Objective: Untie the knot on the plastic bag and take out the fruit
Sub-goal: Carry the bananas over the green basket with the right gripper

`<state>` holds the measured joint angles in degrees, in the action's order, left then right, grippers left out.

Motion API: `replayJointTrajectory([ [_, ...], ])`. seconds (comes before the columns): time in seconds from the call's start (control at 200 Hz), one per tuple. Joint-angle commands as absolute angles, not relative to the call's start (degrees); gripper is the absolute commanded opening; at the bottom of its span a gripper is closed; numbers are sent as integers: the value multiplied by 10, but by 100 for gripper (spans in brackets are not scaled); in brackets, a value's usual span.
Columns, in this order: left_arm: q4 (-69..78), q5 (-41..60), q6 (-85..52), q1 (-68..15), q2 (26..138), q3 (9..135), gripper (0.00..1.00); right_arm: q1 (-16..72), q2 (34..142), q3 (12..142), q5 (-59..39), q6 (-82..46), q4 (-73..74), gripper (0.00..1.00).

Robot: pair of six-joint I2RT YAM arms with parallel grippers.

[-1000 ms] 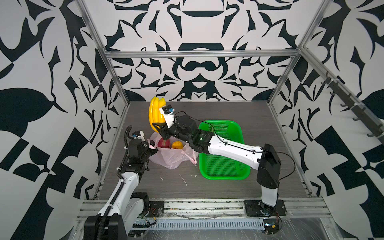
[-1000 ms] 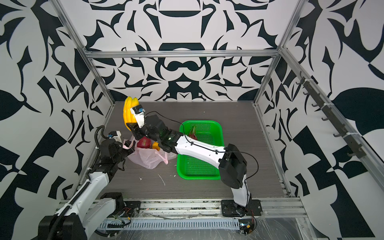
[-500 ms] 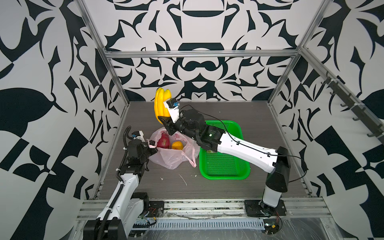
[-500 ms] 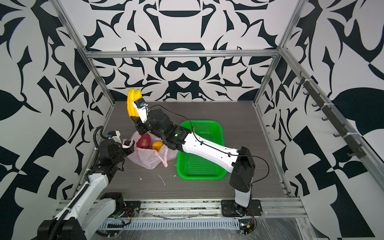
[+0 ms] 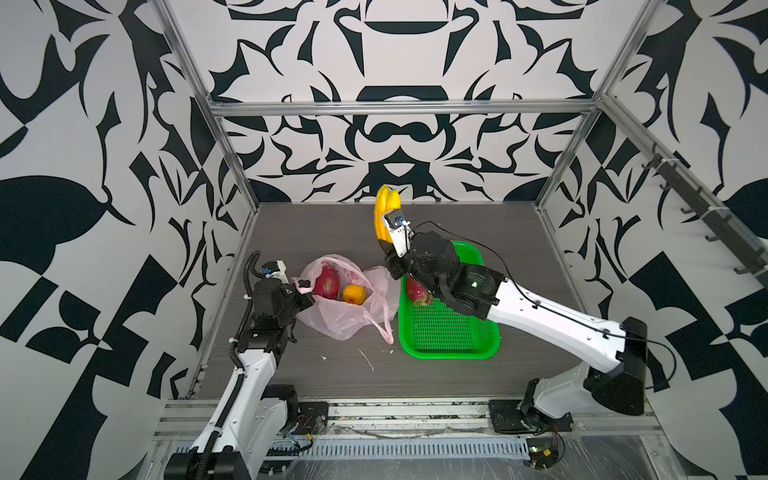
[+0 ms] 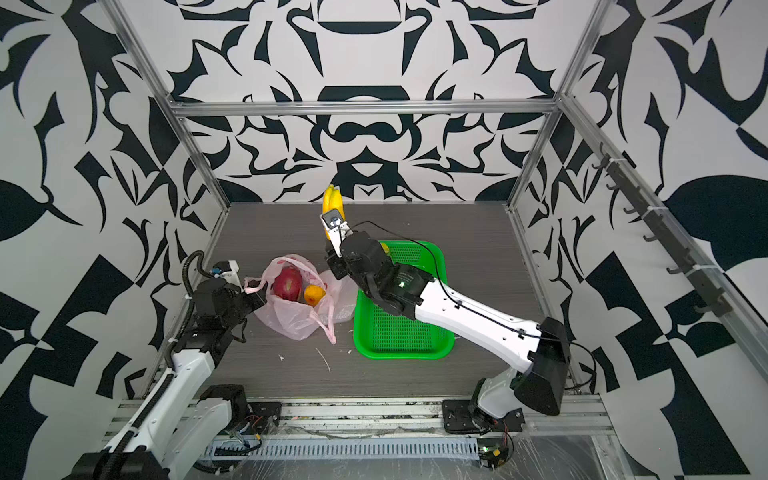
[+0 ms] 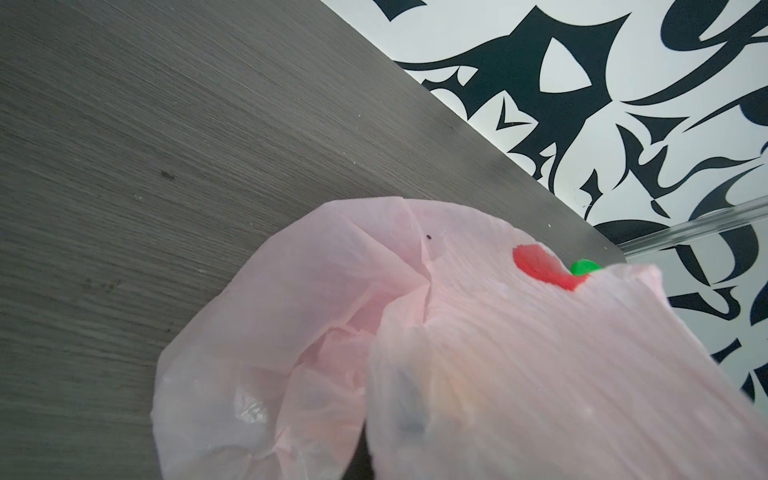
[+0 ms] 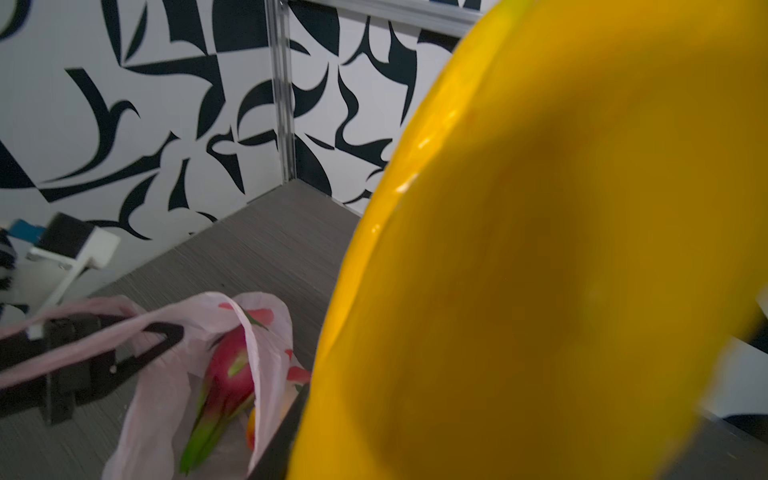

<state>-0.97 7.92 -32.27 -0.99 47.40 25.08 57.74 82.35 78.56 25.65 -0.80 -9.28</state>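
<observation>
Crinkled pink plastic bag (image 5: 337,321), curved bananas (image 5: 383,205)

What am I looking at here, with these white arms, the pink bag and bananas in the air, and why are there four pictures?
These are two robot arms fixed at the table's edge, each ending in a two-fingered clamp called a gripper. Two pictures come from a paired camera overhead and show the whole scene almost alike. The other two come from small cameras on the arms' wrists, looking close up.

On the grey table lie an open pink plastic bag with a dragon fruit and a round orange fruit inside, and a green basket holding a second dragon fruit.

The left gripper is shut on a bag handle. The right gripper holds a bunch of bananas in the air. They are the yellow blur in its wrist picture.
</observation>
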Motion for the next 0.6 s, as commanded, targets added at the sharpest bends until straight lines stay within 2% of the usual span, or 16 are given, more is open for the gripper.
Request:
replayJointTrajectory([
  [0.0,-31,79,-309,-9,465,271,0,579,777,759,322,5,-109,18],
  [0.595,-54,80,-303,-9,470,289,0,596,719,632,425,-43,-177,18],
])
